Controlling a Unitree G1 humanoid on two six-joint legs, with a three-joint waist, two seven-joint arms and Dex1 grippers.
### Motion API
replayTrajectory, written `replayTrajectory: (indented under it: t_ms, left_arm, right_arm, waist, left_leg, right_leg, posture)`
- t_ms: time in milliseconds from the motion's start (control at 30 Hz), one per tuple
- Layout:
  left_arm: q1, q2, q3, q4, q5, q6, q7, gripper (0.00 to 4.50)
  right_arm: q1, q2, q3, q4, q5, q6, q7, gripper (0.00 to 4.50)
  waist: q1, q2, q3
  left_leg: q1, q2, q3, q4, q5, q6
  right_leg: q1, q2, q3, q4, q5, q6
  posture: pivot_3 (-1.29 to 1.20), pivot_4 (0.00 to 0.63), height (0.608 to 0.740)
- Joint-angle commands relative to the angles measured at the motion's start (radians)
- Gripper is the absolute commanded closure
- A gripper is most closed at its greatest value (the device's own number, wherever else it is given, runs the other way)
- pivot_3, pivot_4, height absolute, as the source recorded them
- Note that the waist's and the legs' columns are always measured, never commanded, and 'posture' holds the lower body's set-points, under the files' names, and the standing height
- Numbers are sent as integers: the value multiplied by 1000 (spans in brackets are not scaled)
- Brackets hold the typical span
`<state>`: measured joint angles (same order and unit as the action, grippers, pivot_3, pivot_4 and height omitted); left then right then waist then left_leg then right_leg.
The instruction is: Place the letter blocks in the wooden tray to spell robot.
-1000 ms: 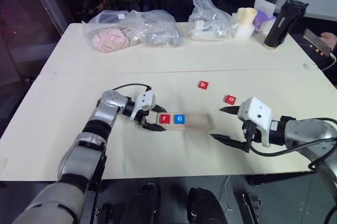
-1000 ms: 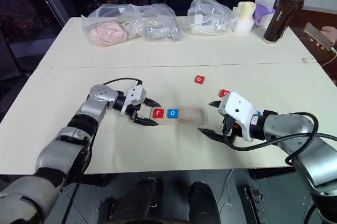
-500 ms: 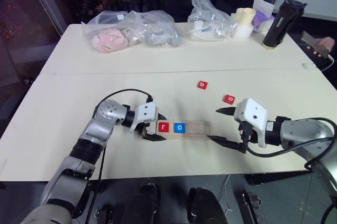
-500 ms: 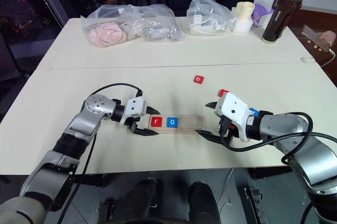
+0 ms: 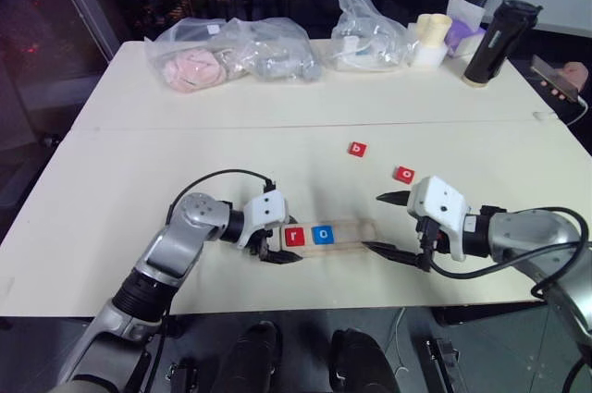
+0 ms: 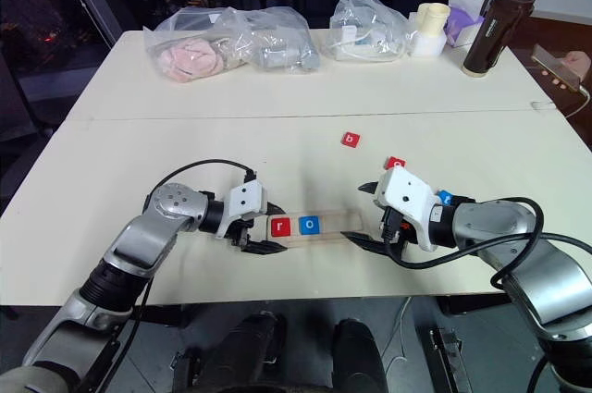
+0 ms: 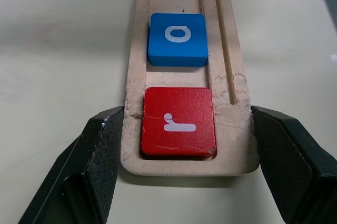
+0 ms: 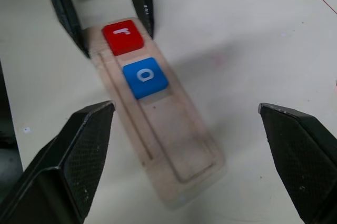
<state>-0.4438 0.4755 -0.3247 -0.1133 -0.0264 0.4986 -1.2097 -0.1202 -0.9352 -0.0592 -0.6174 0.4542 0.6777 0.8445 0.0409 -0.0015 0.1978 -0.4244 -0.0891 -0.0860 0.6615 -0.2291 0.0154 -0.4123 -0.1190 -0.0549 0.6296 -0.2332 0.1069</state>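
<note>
The wooden tray [image 5: 353,230] lies near the table's front edge. It holds a red "r" block [image 5: 294,236] at its left end and a blue "o" block [image 5: 321,234] beside it. My left gripper [image 5: 283,241] is shut on the tray's left end, one finger on each long side [image 7: 105,145]. The right gripper [image 5: 373,222] stands open around the tray's right end without touching it. A red "b" block [image 5: 357,149] and a red "o" block [image 5: 404,174] lie loose farther back. A blue block [image 6: 445,197] peeks out behind the right gripper.
Clear plastic bags [image 5: 231,53] of items sit along the table's far side, with cups [image 5: 431,38] and a black bottle [image 5: 490,43] at the back right. A person's hand with a phone [image 5: 560,79] is at the far right edge. The table's front edge runs just below the tray.
My left gripper has drawn the tray, with the "r" and "o" blocks in it, nearer to the front edge. The right gripper has kept its place and stayed open.
</note>
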Motion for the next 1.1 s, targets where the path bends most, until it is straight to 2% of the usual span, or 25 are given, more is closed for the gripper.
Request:
replayTrajectory:
  t_ms: [33,267,500,567,600,867,1100]
  left_arm:
    - [8,7,-33,-10,-15,3,14,1365]
    - [25,10,-52,19,-2,-65,56,1365]
    - [63,5,-43,23,-18,-62,103,1365]
    - [80,10,-47,23,-22,-67,108,324]
    - [85,14,-49,26,-22,-73,110,51]
    - [91,37,-43,47,-17,-138,113,51]
    - [69,58,25,50,-48,-195,136,51]
  right_arm:
    - [-8,-2,-14,-12,-1,-13,3,0]
    - [0,-2,-19,-20,0,-7,-1,0]
    - [-1,-3,-18,-20,0,-6,-5,0]
    - [-2,-4,-17,-20,-1,-6,-4,0]
    - [-3,-4,-17,-20,0,-6,-5,0]
    - [-21,-2,-9,-11,0,-5,-3,0]
    - [-91,42,19,28,-1,2,-30,0]
  waist:
    - [0,0,0]
    - [1,0,0]
    - [1,0,0]
    - [1,1,-1]
    - [1,2,-1]
    - [-1,3,-2]
    - [-3,3,-2]
  left_leg:
    - [0,0,0,0,0,0]
    - [0,0,0,0,0,0]
    - [0,0,0,0,0,0]
    - [0,0,0,0,0,0]
    - [0,0,0,0,0,0]
    - [1,0,0,0,0,0]
    - [1,1,0,0,0,0]
  right_leg:
    - [0,0,0,0,0,0]
    - [0,0,0,0,0,0]
    - [1,-1,0,-1,0,0]
    - [1,-1,0,-1,-1,-2]
    - [1,-1,0,-1,-1,-2]
    - [1,-1,0,-1,-2,-3]
    - [0,-1,0,-1,-1,-3]
  posture:
    - [0,150,740]
    - [0,150,740]
    - [0,150,740]
    - [0,150,740]
    - [0,150,740]
    - [0,150,740]
    - [0,150,740]
